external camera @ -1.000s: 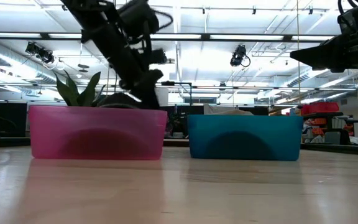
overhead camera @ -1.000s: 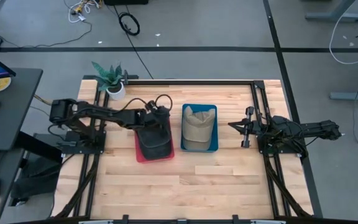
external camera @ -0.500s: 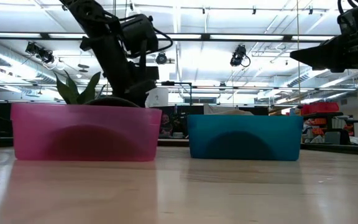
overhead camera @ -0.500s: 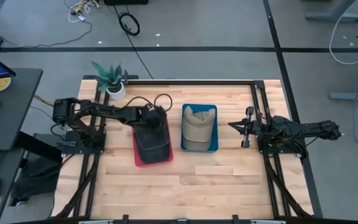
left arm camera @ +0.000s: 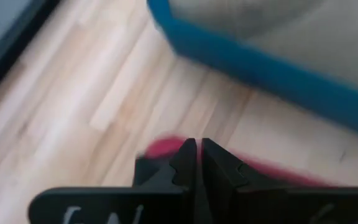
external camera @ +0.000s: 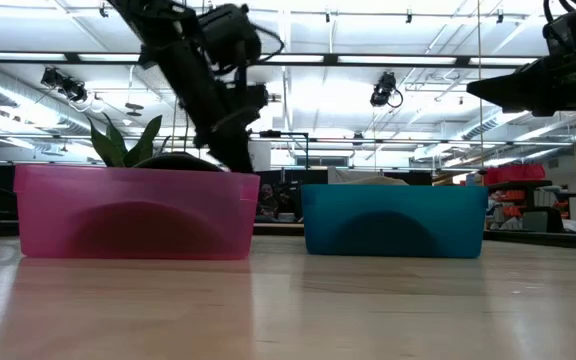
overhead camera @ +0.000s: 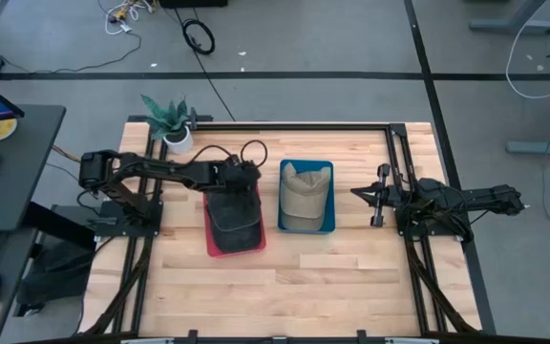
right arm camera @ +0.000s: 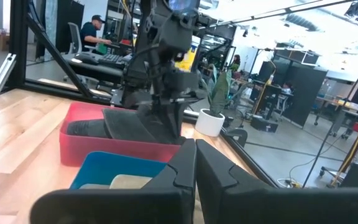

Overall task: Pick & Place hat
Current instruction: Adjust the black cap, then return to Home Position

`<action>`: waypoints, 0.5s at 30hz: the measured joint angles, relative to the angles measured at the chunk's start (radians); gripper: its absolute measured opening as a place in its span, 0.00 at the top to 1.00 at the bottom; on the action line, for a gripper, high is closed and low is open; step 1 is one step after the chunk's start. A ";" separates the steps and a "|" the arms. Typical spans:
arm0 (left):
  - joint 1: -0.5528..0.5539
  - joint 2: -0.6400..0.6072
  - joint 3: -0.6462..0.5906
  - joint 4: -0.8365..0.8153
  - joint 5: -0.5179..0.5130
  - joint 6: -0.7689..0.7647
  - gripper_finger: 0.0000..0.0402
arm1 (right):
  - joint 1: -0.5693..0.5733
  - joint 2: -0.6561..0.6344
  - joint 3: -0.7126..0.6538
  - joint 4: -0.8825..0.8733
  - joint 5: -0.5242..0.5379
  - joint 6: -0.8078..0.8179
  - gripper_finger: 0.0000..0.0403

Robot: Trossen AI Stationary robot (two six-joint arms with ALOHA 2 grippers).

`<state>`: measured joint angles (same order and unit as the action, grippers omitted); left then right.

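A dark hat (overhead camera: 235, 218) lies in a red bin (overhead camera: 237, 248) left of the table's middle. In the low view its crown (external camera: 173, 160) shows above the bin wall (external camera: 138, 215). A tan hat (overhead camera: 304, 196) lies in a blue bin (overhead camera: 330, 205) beside it. My left gripper (overhead camera: 246, 182) is shut and hangs over the red bin's far right corner, just above its rim (left arm camera: 163, 148). It also shows in the low view (external camera: 238, 160) and, far off, in the right wrist view (right arm camera: 166, 121). My right gripper (overhead camera: 375, 196) is shut and waits right of the blue bin. My left gripper points down at the far right end of the red bin, close to the dark hat (right arm camera: 126, 127). Nothing shows between its shut fingers (left arm camera: 185, 158). Whether they touch the hat or the bin's rim, I cannot tell.
A potted plant (overhead camera: 170, 119) stands at the far left corner. Black rails (overhead camera: 394, 158) run along the table's far and side edges. Bare wood (overhead camera: 304, 287) lies on the near side of both bins. People sit at desks in the room beyond (right arm camera: 95, 31).
The red bin with the dark hat slid a little toward the table's left edge and turned slightly. My left gripper dipped toward the bin with it, then rose a little above the rim.
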<state>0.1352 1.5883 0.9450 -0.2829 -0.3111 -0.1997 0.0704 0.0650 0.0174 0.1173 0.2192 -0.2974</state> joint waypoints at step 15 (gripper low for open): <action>-0.163 -0.019 0.127 -0.061 0.111 0.128 0.93 | 0.000 0.000 0.000 0.000 0.001 0.000 0.97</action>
<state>-0.0280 1.5696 1.0718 -0.3443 -0.2002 -0.0712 0.0702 0.0650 0.0174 0.1177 0.2199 -0.2974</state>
